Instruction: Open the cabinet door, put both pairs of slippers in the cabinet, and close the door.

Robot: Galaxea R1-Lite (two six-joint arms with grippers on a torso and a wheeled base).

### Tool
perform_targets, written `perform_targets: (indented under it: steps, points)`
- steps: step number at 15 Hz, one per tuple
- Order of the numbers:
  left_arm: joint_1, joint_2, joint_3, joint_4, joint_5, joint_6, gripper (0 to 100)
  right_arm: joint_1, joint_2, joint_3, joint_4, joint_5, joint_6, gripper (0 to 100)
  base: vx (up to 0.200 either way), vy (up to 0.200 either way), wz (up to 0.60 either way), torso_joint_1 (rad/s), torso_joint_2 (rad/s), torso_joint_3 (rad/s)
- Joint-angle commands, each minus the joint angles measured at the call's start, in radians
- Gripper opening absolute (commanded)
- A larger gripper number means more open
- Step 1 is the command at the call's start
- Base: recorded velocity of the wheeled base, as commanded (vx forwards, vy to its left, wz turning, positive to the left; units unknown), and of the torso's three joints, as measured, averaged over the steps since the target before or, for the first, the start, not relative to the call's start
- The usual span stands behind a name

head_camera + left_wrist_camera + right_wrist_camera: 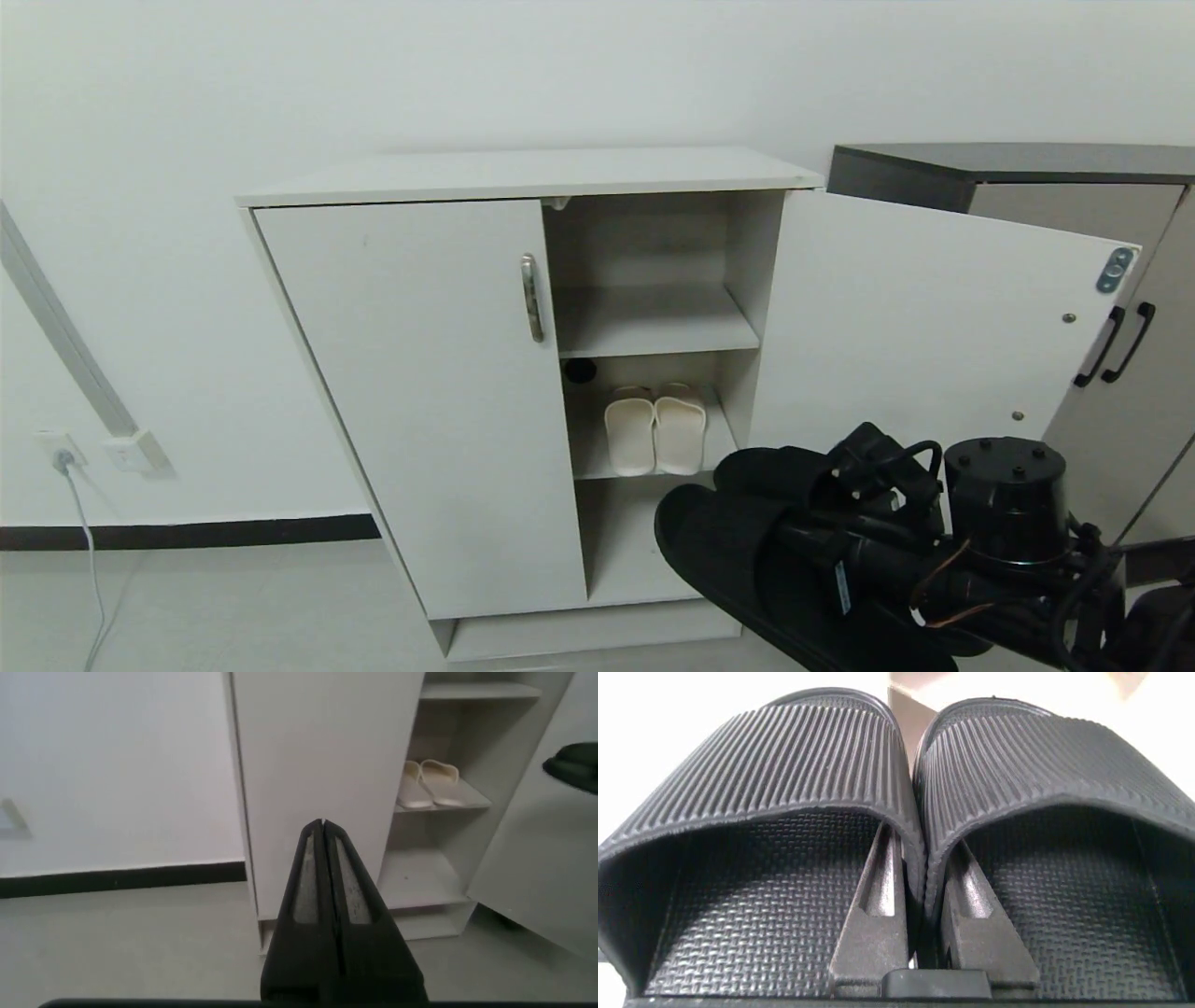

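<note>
Standing ahead of your right gripper (923, 849), cabinet (523, 177) has its door (915, 327) swung wide, so shelves are reachable. Black slippers (738, 551) are just short of the opening, clamped by their adjoining strap walls so both travel together. White slippers (655, 434) sit shelved beyond. Your left gripper (323, 826) is pressed together, empty.

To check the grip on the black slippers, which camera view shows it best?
The right wrist view: the right gripper has one finger inside each of the black slippers, pinching their inner walls together. The head view shows the pair before the cabinet, grip hidden. The left wrist view catches one dark edge.
</note>
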Motion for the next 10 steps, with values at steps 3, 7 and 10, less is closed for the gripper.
perform_targets:
  steps: [3, 7, 10]
  points:
    - [0.001, 0.000, -0.001, -0.002, 0.000, 0.001, 0, 0.046, 0.052, -0.005, -0.088, -0.034, 0.000, 0, 0.000, 0.000, 0.00, 0.000, 0.00, 0.000]
    - [0.001, 0.000, 0.000, -0.001, 0.000, 0.001, 0, 0.206, 0.197, -0.184, -0.117, -0.385, 0.076, 0, 0.000, 0.000, 0.00, 0.000, 0.00, 0.000]
    - [0.001, 0.000, 0.000, -0.002, 0.000, 0.001, 0, 0.277, 0.256, -0.433, 0.087, -0.637, 0.171, 0, 0.000, 0.000, 0.00, 0.000, 0.00, 0.000]
